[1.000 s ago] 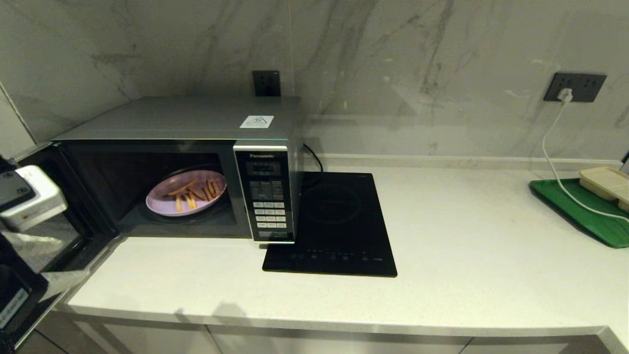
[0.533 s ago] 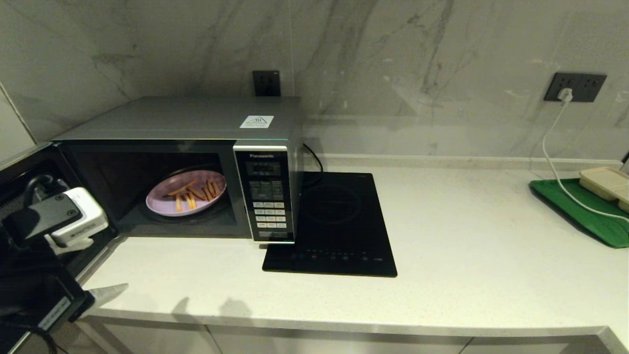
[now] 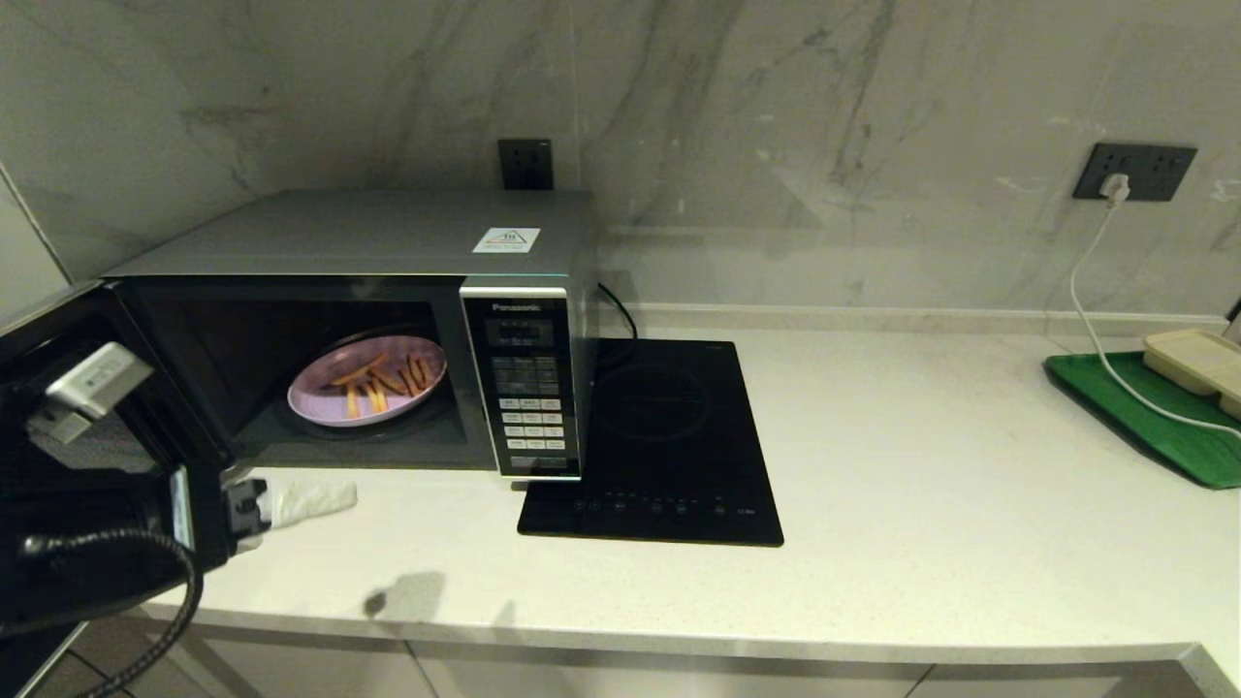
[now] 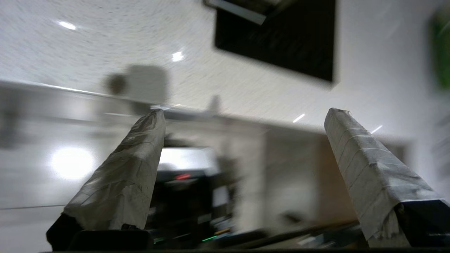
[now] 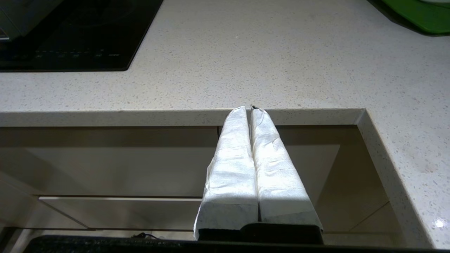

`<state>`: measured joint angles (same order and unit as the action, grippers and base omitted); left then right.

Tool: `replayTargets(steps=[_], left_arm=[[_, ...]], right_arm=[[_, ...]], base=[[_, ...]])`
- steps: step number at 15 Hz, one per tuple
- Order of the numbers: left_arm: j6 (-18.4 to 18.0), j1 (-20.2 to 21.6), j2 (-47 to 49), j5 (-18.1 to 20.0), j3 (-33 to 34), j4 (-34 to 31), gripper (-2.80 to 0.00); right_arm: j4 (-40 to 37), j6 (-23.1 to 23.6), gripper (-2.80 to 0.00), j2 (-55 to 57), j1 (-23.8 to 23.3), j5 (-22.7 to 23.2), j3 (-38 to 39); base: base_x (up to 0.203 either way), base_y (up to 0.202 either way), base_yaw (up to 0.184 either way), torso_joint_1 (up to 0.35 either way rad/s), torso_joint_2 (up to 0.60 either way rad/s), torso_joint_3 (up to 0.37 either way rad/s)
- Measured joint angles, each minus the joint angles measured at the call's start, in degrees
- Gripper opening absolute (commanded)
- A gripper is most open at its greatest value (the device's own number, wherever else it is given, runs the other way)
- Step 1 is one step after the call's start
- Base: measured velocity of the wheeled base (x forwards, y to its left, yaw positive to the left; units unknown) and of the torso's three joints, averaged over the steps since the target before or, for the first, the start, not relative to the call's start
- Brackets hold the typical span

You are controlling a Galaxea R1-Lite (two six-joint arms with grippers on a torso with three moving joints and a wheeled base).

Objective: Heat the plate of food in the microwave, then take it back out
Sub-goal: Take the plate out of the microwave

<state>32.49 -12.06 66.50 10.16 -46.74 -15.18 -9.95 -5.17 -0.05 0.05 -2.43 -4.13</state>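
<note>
**Microwave door open, plate inside, left gripper spread wide and holding nothing**

Near edge first: right gripper (image 5: 251, 109) is parked low, in front of the counter (image 3: 873, 543) edge, above the cabinet fronts. Its 2 white-wrapped fingers are pressed together, nothing between them. It doesn't show in the head view.

Left gripper (image 4: 246, 112) is at the counter's front-left corner, just below the open microwave door (image 3: 87, 427). In the head view only 1 wrapped fingertip (image 3: 310, 499) pokes out from behind the black arm body, lying over the counter just in front of the oven cavity. In the left wrist view both wrapped fingers (image 4: 130, 168) stand far apart with nothing between them. That view is blurred; it still picks out the counter surface, its front edge and a dark rectangle that matches the cooktop.

Microwave (image 3: 388, 320) sits at the back-left of the counter, door swung out to the left, cavity exposed. Keypad panel on its right side.

Plate of food (image 3: 366, 380) is inside the cavity, resting on the turntable, roughly centred. Lilac plate, several orange-yellow fries on it. No gripper touches it.

Black induction cooktop (image 3: 664, 441) lies flat just right of the microwave, its back-left corner close by the oven's side.

Far right: green tray (image 3: 1144, 417) at the counter's edge with a beige compartment tray (image 3: 1197, 361) on it. A white cable (image 3: 1091, 291) runs across the tray from a plug in the wall socket (image 3: 1132, 172). A 2nd socket (image 3: 525, 163) is on the marble wall behind the microwave.
</note>
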Motion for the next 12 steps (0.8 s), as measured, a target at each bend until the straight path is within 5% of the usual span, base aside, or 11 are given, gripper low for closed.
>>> replayTargets(steps=[3,5,7,10,12], left_arm=[[27.7,-0.8,-1.2,-8.7,-0.3,5.4,0.00],[38.7,0.1,-1.3,-16.8,-0.5,5.7,0.00],[41.1,1.8,-2.4,-18.4,0.3,5.3,0.00],[34.2,4.5,-2.7,-18.6,4.7,7.4,0.00],[34.9,5.3,-2.8,-18.5,5.4,8.2,0.00]], right_arm=[[0.0,0.0,-2.80,0.0,0.0,0.0,0.0],[0.0,0.0,-2.80,0.0,0.0,0.0,0.0],[0.0,0.0,-2.80,0.0,0.0,0.0,0.0],[0.0,0.0,-2.80,0.0,0.0,0.0,0.0],[0.0,0.0,-2.80,0.0,0.0,0.0,0.0]], base=[[0.000,0.000,0.000,0.000,0.00,0.000],[0.000,0.000,0.000,0.000,0.00,0.000],[0.000,0.000,0.000,0.000,0.00,0.000],[0.000,0.000,0.000,0.000,0.00,0.000],[0.000,0.000,0.000,0.000,0.00,0.000]])
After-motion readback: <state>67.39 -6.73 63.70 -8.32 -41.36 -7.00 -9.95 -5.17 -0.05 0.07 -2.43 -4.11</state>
